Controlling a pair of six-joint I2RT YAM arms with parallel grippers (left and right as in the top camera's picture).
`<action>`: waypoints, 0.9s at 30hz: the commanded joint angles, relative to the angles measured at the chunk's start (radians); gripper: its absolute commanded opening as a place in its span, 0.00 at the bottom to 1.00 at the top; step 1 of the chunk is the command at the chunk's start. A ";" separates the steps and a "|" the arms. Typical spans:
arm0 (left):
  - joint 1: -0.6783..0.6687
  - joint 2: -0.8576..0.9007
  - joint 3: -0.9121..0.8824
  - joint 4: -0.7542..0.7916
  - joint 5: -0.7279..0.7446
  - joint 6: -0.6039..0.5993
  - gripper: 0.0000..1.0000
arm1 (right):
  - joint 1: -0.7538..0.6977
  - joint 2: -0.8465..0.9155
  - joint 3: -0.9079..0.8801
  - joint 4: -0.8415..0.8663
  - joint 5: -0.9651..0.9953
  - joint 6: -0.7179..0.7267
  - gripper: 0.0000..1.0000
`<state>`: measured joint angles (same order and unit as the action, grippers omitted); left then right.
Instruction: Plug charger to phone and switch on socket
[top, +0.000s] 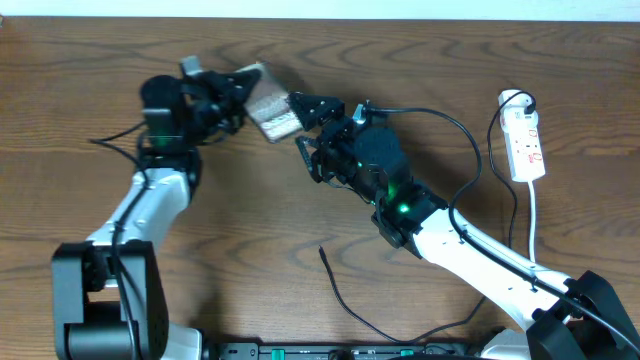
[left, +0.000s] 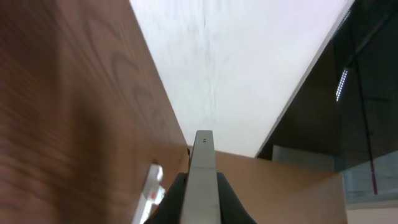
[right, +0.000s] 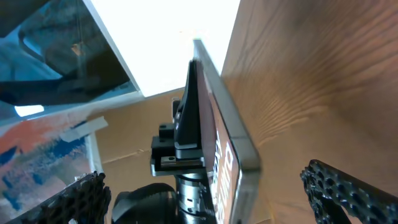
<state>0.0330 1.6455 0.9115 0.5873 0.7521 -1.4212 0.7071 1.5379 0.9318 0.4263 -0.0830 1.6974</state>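
Left gripper (top: 238, 92) pinching phone (top: 270, 108) (on edge), right gripper (top: 300, 124) — jaws spread

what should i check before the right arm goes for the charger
1. Phone secure in left gripper: ok, shut on it, held tilted.
2. Right gripper free: ok, open and empty beside the phone.
3. Charger free to pick up: ok, lying loose, nothing touching it.
4. Charger in phone: not ok, not plugged.
5. Phone port facing the right gripper: cannot tell.
6. Socket switch: cannot tell, too small.
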 joint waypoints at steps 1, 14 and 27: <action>0.078 -0.018 0.027 0.013 0.142 0.116 0.07 | -0.010 -0.006 0.016 0.008 -0.005 -0.185 0.99; 0.244 -0.018 0.027 0.096 0.590 0.424 0.07 | -0.034 -0.006 0.063 -0.129 -0.089 -0.824 0.99; 0.243 -0.018 0.027 0.294 0.706 0.532 0.07 | -0.017 -0.006 0.371 -1.062 -0.077 -0.982 0.99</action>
<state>0.2741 1.6455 0.9115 0.8711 1.4090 -0.9325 0.6777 1.5360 1.2934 -0.5671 -0.1608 0.7280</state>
